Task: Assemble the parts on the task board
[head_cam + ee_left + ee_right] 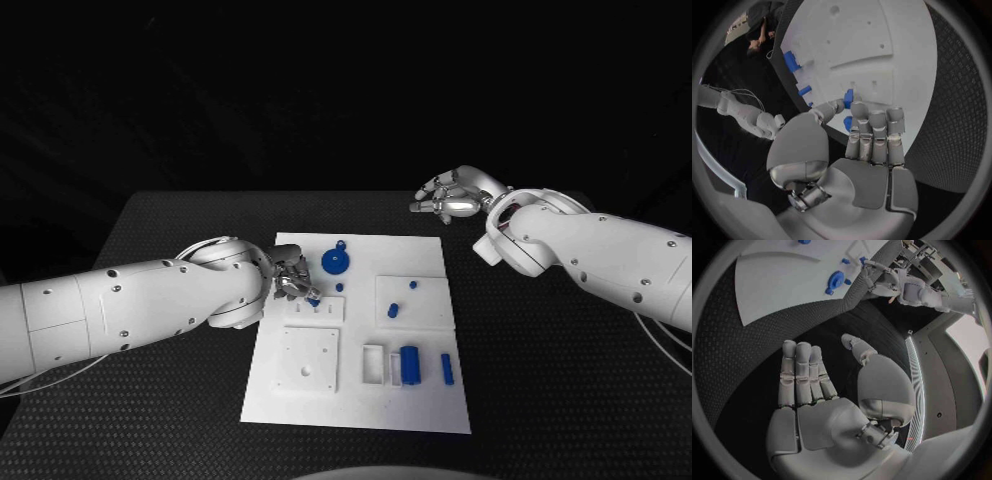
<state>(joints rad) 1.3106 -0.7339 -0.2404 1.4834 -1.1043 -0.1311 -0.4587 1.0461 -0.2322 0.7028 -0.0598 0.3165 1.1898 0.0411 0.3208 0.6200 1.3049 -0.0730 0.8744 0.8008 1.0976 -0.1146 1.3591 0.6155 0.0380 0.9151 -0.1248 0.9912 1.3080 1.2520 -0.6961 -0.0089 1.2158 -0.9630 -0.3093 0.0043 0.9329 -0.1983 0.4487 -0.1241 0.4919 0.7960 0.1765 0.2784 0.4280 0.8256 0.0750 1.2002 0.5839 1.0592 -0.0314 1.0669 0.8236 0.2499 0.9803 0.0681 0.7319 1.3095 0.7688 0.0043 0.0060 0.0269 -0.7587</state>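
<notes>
The white task board (418, 405) lies in the middle of the black table. My left hand (291, 276) hovers over its left edge and pinches a small blue part (313, 299) between thumb and fingers; the left wrist view shows that part (847, 121) at the fingertips above the board (879, 30). A blue round disc (336, 263) lies just beyond the hand. My right hand (459, 195) hangs over the table past the board's far right corner, fingers loosely curved and side by side, holding nothing (814, 385).
On the board lie three small blue pegs (392, 310), a blue cylinder (411, 364) in a white holder and a slim blue bar (447, 369). A raised white block (310, 358) stands near the front left. Black table (562, 400) surrounds the board.
</notes>
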